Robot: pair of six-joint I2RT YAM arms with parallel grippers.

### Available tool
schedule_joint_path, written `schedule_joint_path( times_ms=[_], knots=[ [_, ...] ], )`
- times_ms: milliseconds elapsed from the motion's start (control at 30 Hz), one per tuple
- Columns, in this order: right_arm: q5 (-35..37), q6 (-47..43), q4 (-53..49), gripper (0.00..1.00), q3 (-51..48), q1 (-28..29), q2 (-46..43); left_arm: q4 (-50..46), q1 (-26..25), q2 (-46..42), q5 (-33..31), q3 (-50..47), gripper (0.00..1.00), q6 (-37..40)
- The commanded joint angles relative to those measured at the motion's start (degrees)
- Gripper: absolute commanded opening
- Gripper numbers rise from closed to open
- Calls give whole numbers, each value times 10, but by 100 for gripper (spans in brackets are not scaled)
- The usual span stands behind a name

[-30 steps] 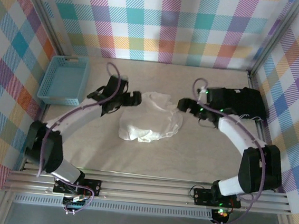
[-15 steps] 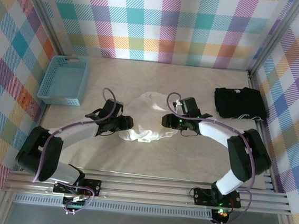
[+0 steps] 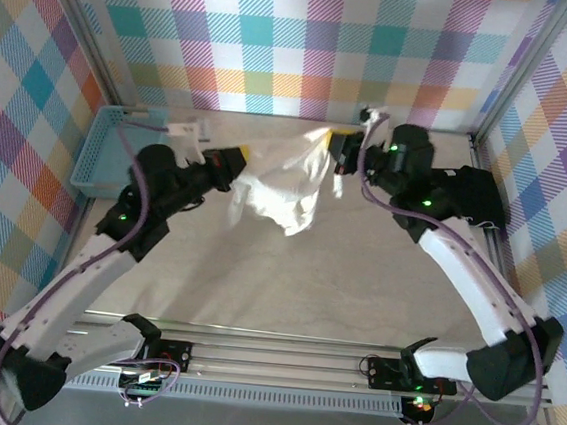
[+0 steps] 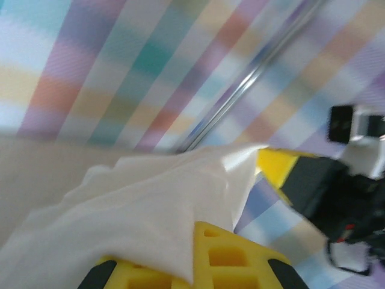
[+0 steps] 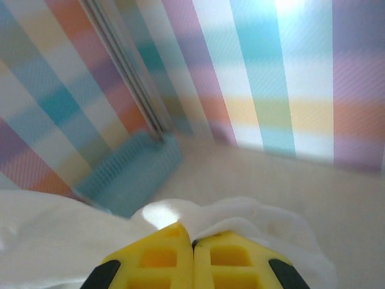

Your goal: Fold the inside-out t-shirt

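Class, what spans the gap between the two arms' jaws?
The wrinkled white thin-fabric t-shirt hangs between the left jaws and the right jaws, each shut on it, as the top view shows.

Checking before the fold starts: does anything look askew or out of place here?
The white, thin-fabric t-shirt hangs crumpled in the air, gripped by the left gripper and the right gripper rather than lying flat. Nothing else stands out.
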Motion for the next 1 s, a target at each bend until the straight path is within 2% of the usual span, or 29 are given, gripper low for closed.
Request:
schedule_joint_path(
  times_ms=[0,167,267,367,400,433,467,533,600,633,700,767,867,967],
  knots=[
    [-9,-48,2,0,46,1,-23,6,-17,-20,-8,50,0,35],
    [6,-81,-39,0,89,1,-33,-35,-20,-18,-30,94,0,62],
    [44,-95,-58,0,89,0,-5,-70,-20,1,-106,84,0,60],
    [65,-95,-71,0,93,-1,70,-80,-18,62,-186,52,0,57],
    [65,-93,-86,0,108,-5,114,-81,-15,97,-211,45,6,56],
    [64,-87,-111,4,130,-10,158,-89,-10,134,-225,46,15,55],
    [64,-81,-151,12,173,-16,213,-106,-1,175,-243,57,27,56],
    [69,-71,-254,26,272,-30,317,-161,19,265,-257,99,42,61],
    [89,-78,-327,37,329,-32,370,-204,26,305,-245,112,57,68],
    [82,-78,-325,42,312,-32,365,-197,24,296,-230,92,62,71],
    [47,-68,-265,56,199,-31,312,-155,20,246,-182,14,75,62],
    [11,-50,-207,67,90,-32,247,-133,11,200,-145,-50,80,45],
    [-31,-21,-191,70,-39,-30,172,-153,-18,148,-128,-131,82,22],
    [-18,-7,-228,72,-134,-23,123,-174,-55,114,-110,-194,83,5]
  ],
)
